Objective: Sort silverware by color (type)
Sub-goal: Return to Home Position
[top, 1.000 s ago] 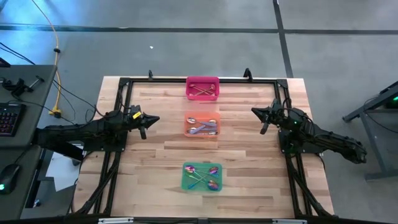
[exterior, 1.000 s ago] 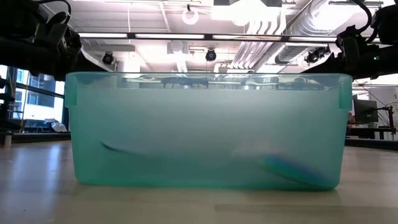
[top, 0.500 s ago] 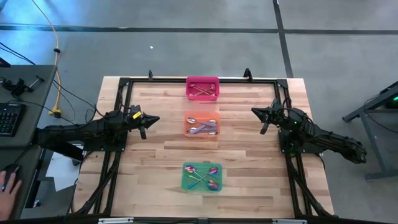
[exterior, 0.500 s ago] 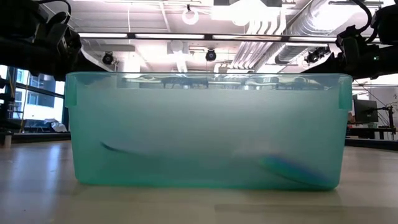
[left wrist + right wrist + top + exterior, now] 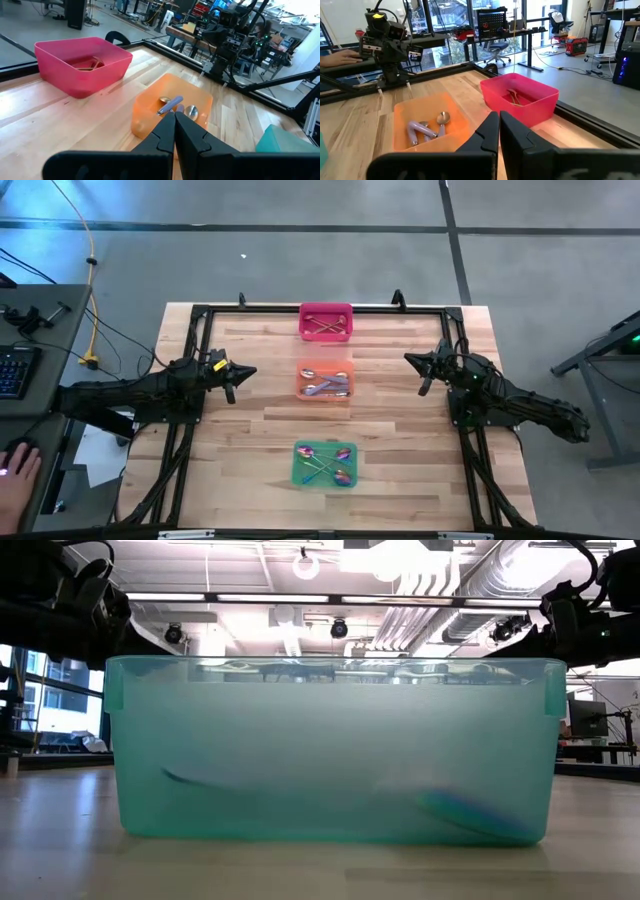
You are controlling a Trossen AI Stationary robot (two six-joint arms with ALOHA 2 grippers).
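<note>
The silverware lies sorted in three bins down the table's middle. Gold pieces (image 5: pixel 325 327) lie in the pink bin (image 5: pixel 326 321) at the far edge. Silver pieces (image 5: pixel 326 387) lie in the orange bin (image 5: pixel 324 381). Iridescent pieces (image 5: pixel 325 465) lie in the green bin (image 5: pixel 324 464) nearest the front. My left gripper (image 5: pixel 232 383) hangs shut and empty left of the orange bin. My right gripper (image 5: pixel 424 376) hangs shut and empty to its right. The left wrist view shows the shut fingers (image 5: pixel 174 125); the right wrist view shows the same (image 5: pixel 499 125).
A black metal frame (image 5: pixel 200 315) runs around the tabletop's edges. The green bin (image 5: pixel 330 745) fills the low view. Bare wood lies left and right of the bins. A person's hand (image 5: pixel 15 470) rests on a mouse at a desk left of the table.
Both arms and all the silverware have kept still. Only the person's hand has come onto the mouse at the desk beside the table.
</note>
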